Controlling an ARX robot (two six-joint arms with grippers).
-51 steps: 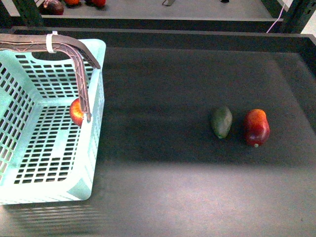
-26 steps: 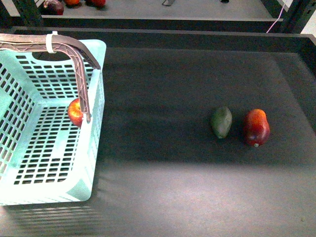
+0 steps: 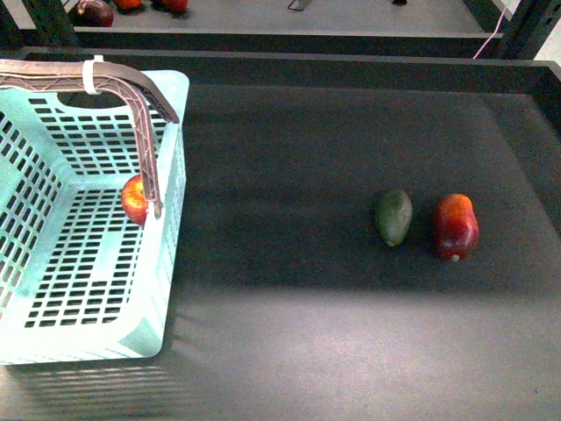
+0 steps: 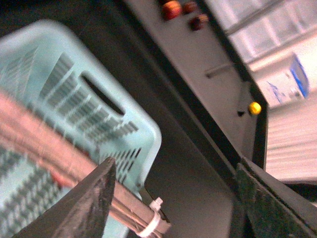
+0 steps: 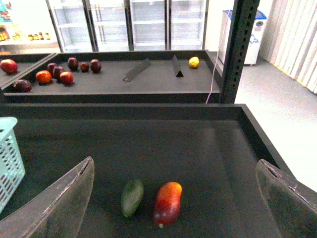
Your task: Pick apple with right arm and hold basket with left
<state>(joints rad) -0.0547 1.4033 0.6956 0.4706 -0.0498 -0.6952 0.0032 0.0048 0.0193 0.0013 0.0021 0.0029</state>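
Inside the basket (image 3: 53, 342), the apple (image 3: 134, 200) lies well apart from the right gripper (image 5: 173, 198).

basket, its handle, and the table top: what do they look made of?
Basket: probably moulded plastic, pale turquoise, slotted walls with a slight sheen.
Handle: likely plastic too, brownish-grey, ribbed, curved; a white zip tie wraps it.
Table top: dark matte sheet, possibly rubber or coated board; unclear.

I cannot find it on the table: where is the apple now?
In the front view, the apple lies inside the basket on the left, against its right wall, partly behind the handle.
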